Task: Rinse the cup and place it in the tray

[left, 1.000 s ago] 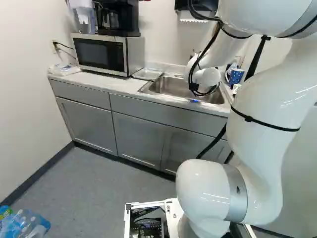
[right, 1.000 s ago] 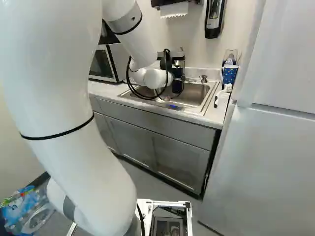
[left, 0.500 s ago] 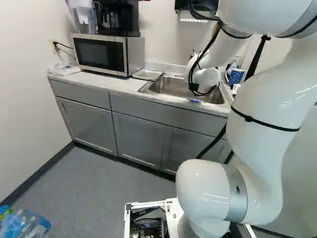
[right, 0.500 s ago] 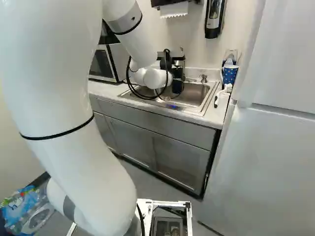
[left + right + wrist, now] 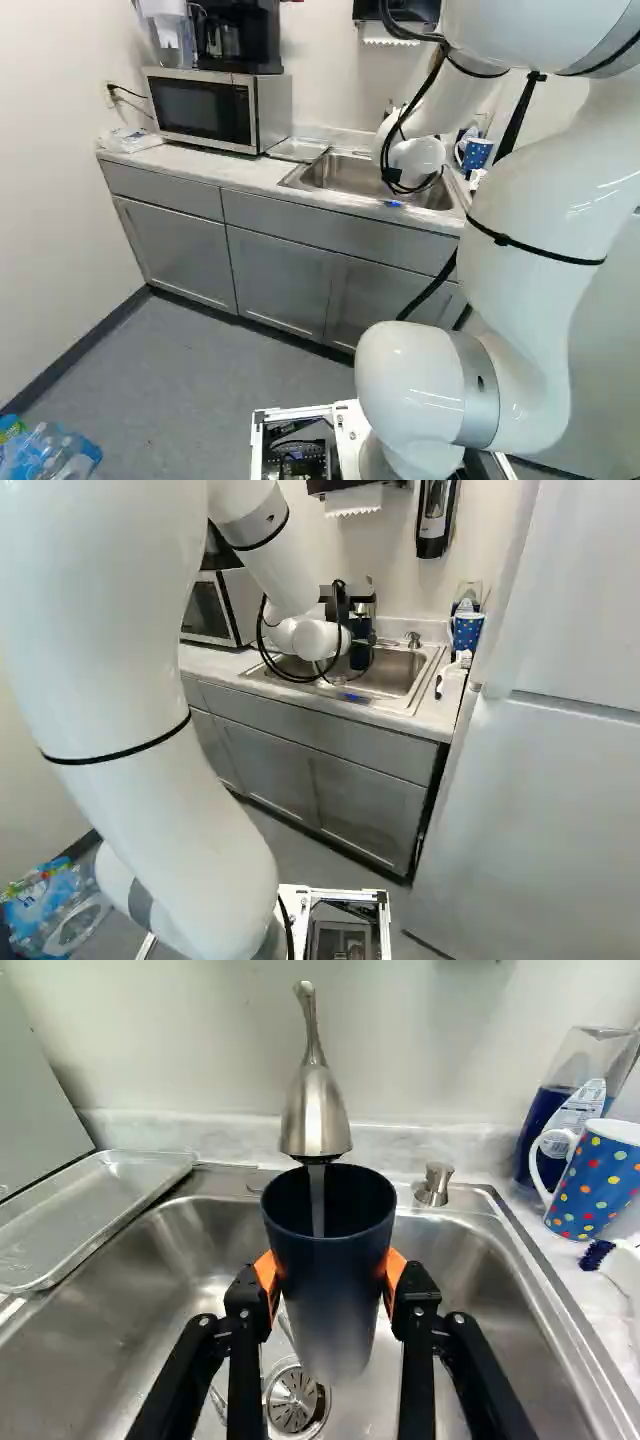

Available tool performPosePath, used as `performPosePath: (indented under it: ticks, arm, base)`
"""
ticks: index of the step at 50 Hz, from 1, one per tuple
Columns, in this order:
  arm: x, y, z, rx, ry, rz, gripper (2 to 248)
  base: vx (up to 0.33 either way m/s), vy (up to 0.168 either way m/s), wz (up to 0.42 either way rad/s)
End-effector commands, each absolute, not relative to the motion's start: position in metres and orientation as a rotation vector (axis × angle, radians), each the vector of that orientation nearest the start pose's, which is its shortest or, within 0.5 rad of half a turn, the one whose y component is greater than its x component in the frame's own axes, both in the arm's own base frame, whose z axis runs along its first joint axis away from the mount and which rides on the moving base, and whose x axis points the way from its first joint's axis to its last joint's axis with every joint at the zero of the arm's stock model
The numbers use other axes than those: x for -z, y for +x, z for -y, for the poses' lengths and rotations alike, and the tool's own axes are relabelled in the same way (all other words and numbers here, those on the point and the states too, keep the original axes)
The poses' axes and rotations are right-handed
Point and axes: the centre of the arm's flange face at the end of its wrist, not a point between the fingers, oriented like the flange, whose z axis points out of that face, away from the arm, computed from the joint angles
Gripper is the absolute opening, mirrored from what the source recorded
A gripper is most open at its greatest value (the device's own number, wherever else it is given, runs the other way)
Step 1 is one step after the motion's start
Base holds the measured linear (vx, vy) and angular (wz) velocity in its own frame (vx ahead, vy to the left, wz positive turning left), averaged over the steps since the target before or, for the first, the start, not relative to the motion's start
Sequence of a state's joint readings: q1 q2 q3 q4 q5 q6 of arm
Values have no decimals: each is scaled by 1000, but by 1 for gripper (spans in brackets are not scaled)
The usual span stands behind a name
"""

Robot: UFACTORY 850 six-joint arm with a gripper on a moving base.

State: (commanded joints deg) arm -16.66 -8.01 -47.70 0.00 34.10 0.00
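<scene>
While water runs into it, a tall, tapered navy cup (image 5: 332, 1270) hangs gripped between the orange pads (image 5: 395, 1268) of the black claw (image 5: 358, 640), over the steel sink (image 5: 120, 1300).
Ahead of the claw stands the brushed-metal faucet (image 5: 315, 1110); left of the claw, the shallow silver tray (image 5: 90, 1205); right, a clear bottle of blue liquid (image 5: 545, 1125), its white label (image 5: 580, 1105) unreadable.

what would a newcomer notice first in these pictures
Probably the dark blue cup, clamped between the orange pads of the gripper over the sink, with water running into it from the faucet. Next, likely the big white arm, filling the left of the right base view, and the polka-dot mug beside the sink.
</scene>
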Motion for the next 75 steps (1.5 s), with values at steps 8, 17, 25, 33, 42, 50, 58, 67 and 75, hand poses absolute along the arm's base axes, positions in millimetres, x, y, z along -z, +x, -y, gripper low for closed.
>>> performPosePath:
  ticks: [8,17,25,33,42,50,58,67,75]
  arm:
    - [-493,506,151,1977,-2634,-385,122]
    - [-493,506,151,1977,-2634,-385,122]
    - [-493,506,151,1977,-2634,-385,122]
    - [-493,506,151,1977,-2634,-385,122]
    - [-493,506,151,1977,-2634,-385,122]
    - [-493,506,151,1977,-2634,-385,122]
    - [-493,506,151,1977,-2634,-385,122]
    - [-493,506,151,1977,-2634,-385,122]
    - [-493,506,151,1977,-2634,-385,122]
  base:
    - [0,0,0]
    - [0,0,0]
    - [0,0,0]
    - [0,0,0]
    - [0,0,0]
    - [0,0,0]
    - [0,0,0]
    - [0,0,0]
    - [0,0,0]
